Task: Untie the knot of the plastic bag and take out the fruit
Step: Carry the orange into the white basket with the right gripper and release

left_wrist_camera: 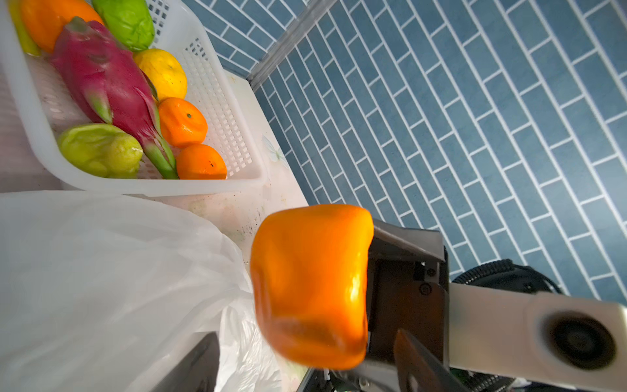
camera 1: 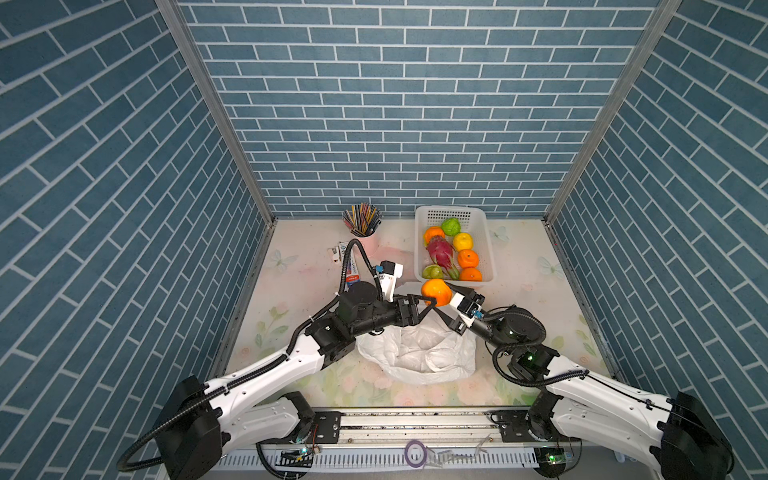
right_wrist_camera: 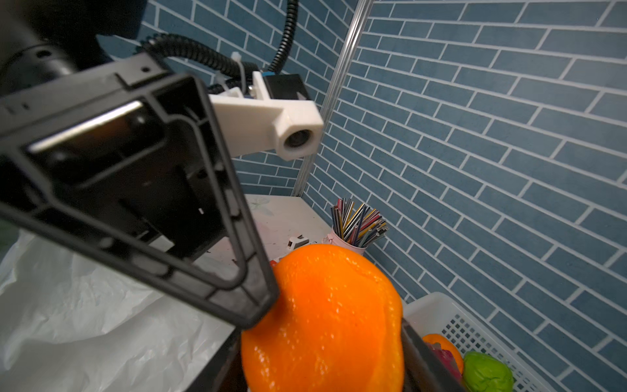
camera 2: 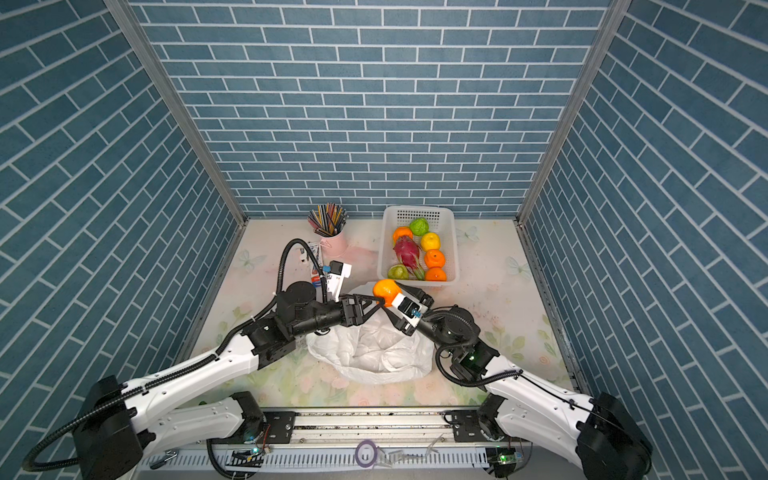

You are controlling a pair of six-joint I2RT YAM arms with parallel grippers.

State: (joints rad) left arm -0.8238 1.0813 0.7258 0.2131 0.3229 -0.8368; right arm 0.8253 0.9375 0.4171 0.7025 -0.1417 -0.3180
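Fruit in basket (left_wrist_camera: 169, 188): three oranges (camera 1: 468, 258), two green fruits (camera 1: 451, 226), one lemon (camera 1: 462, 241), one dragon fruit (camera 1: 439, 251).
Fourth orange (camera 1: 434, 291): held aloft just beside the basket's near rim.
Right gripper (camera 1: 445, 300): clamped on it (it looks squashed).
Left gripper (camera 1: 428, 306): jaws apart, one fingertip (right_wrist_camera: 261, 305) touching it.
Plastic bag (camera 1: 419, 353): crumpled and open, below that orange and both wrists.
Behind: cup of pencils (camera 1: 362, 226).

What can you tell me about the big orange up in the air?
The orange is bright, glossy and dimpled, bigger than those in the basket. It looks soft: its sides appear squashed in the wrist views. It hangs above the far edge of the bag, just in front of the basket, clamped in the right gripper. One fingertip of the open left gripper touches its side.
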